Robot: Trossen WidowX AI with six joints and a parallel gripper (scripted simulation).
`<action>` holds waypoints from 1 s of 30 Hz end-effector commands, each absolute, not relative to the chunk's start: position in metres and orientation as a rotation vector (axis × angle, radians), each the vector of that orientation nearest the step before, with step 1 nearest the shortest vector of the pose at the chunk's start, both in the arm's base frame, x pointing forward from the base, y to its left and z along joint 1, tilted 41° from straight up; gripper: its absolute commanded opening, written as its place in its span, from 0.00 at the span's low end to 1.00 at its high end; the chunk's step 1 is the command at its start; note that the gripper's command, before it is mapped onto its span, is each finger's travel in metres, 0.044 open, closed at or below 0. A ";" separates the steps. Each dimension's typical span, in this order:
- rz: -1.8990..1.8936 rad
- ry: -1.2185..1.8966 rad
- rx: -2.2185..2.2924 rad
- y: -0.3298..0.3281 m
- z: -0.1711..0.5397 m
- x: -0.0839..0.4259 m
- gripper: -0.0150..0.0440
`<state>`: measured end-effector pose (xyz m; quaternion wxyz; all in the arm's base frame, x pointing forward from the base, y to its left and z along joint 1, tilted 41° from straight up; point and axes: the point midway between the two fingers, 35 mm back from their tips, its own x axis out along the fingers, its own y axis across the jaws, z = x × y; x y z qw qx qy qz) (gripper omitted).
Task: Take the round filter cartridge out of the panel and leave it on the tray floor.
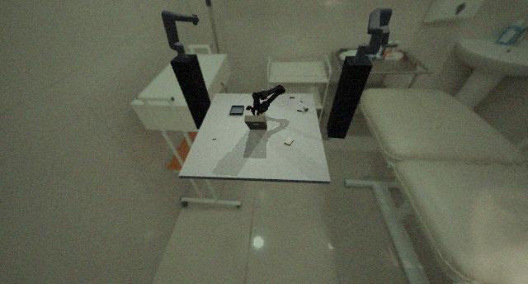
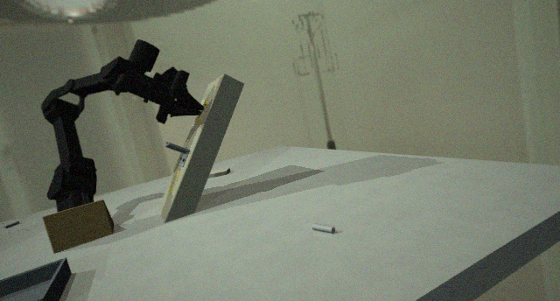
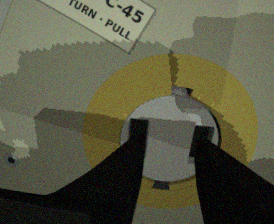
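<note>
The round filter cartridge [image 3: 160, 162] shows a pale face inside a yellow ring in the wrist view and sits in the service panel [image 1: 257, 124] [image 2: 214, 148] [image 3: 63, 75], which leans on the table. My gripper [image 2: 202, 110] [image 3: 170, 145] is at the panel's upper front, with its fingers partly open. Both fingertips lie over the cartridge's face, one towards each side, with nothing gripped between them. They cover the places where the slots would be; whether the tips are in the slots, I cannot tell. The dark tray [image 1: 237, 111] [image 2: 59, 280] stands apart from the panel.
A bar handle [image 2: 177, 148] sticks out of the panel below the gripper. A brown block [image 2: 79, 227] stands near the arm's base. A small cylinder [image 2: 324, 228] [image 1: 214, 139] and a pale flat piece [image 1: 289, 141] lie on the table. A label [image 3: 110, 20] is beside the yellow ring.
</note>
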<state>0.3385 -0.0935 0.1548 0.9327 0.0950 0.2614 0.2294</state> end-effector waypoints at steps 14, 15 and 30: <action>0.466 0.537 0.197 -0.091 0.151 0.342 0.45; 0.466 0.537 0.197 -0.091 0.151 0.343 0.45; 0.466 0.537 0.196 -0.087 0.148 0.349 0.45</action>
